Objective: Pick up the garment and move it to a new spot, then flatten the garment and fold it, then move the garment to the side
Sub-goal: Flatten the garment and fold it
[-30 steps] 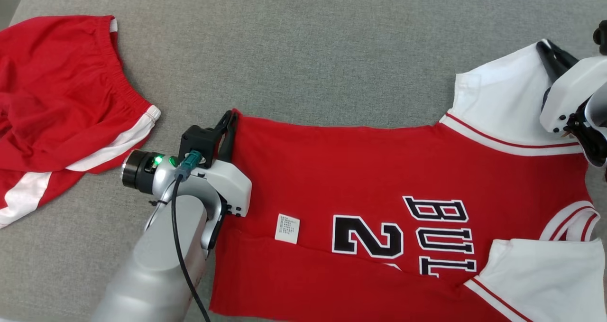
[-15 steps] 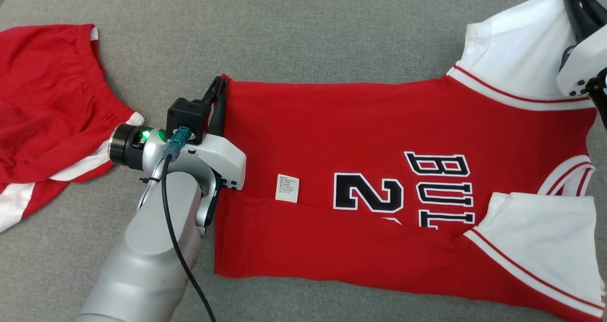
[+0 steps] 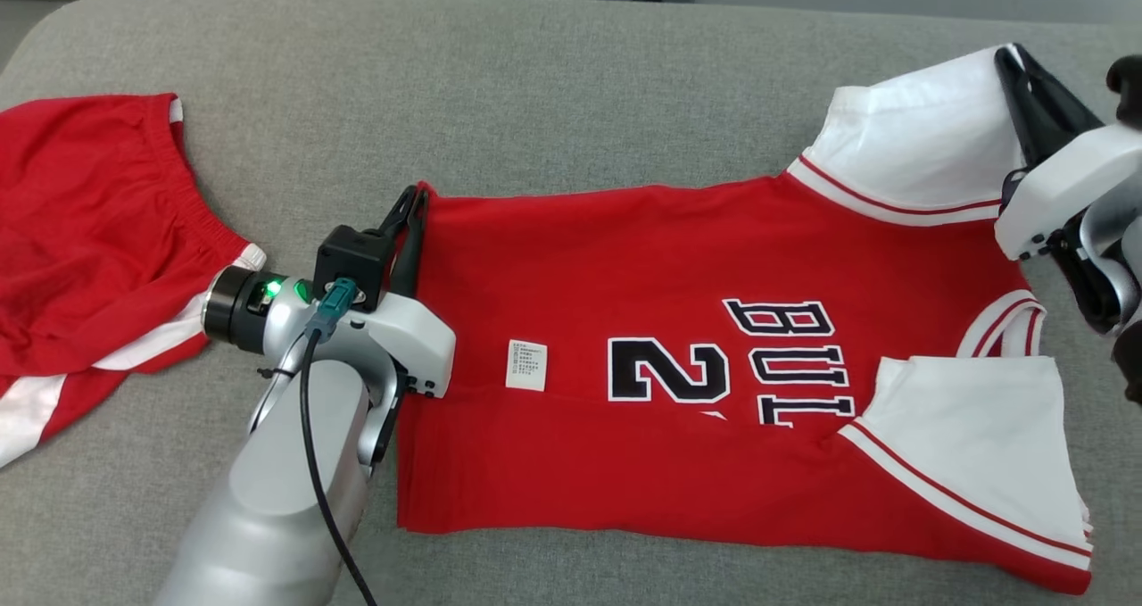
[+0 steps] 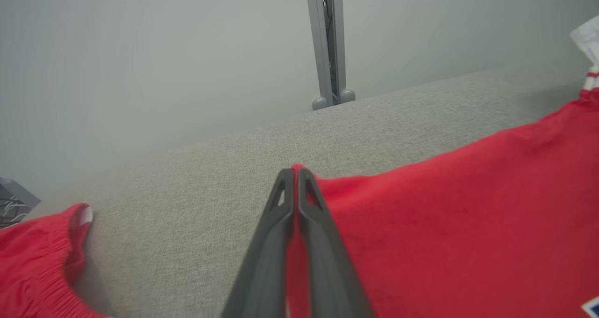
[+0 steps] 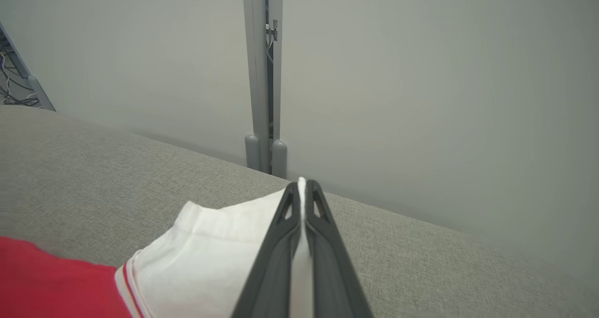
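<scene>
The jersey [image 3: 669,276] lies spread on the cushion [image 3: 535,79], right of the shorts [image 3: 80,231] and clear of them. My left gripper [image 3: 413,200] is clamped on its red hem corner nearest the shorts. My right gripper [image 3: 1006,54] is clamped on its white sleeve [image 3: 910,151], farthest from the shorts.

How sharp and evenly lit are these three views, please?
Head view: soft even light, crisp lettering on the red-and-white basketball jersey; left wrist view: hazy, low-contrast wall behind the grey fabric couch; right wrist view: equally hazy, no glare.
</scene>
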Controlling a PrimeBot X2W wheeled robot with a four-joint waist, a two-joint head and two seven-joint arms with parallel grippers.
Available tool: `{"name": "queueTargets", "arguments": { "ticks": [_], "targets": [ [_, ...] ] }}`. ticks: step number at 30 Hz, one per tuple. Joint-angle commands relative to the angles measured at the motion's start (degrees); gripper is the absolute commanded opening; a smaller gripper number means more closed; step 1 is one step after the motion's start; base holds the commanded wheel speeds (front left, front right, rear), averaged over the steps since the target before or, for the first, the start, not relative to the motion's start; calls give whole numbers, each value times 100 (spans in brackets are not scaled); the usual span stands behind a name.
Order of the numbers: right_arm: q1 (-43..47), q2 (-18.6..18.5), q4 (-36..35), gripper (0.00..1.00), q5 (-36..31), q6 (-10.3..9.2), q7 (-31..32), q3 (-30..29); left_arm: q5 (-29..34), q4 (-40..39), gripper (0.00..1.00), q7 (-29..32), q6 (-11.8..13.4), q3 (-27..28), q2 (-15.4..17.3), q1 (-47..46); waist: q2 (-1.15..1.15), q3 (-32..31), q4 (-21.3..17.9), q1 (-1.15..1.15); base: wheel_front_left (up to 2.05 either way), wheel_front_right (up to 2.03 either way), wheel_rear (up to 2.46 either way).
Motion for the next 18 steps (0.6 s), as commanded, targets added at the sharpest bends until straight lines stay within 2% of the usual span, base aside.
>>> {"name": "queueTargets", "arguments": {
  "ticks": [1, 9, 18],
  "targets": [
    [261, -4, -138, 0, -89, -1, -12, -106, 63, -38, 0, -23, -26, 45, 65, 112, 0, -190, -118, 0, 0, 0, 0],
    [1001, 0, -559, 0, -211, -1, -12, -323, 135, 15, 0, -23, -108, 96, 206, 408, 0, -646, -303, 0, 0, 0, 0],
    [1785, -89, -550, 0, 70, -1, -13, -225, 168, 154, 0, -22, -288, 47, 273, 759, 0, -1119, -399, 0, 0, 0, 0]
  ]
}}
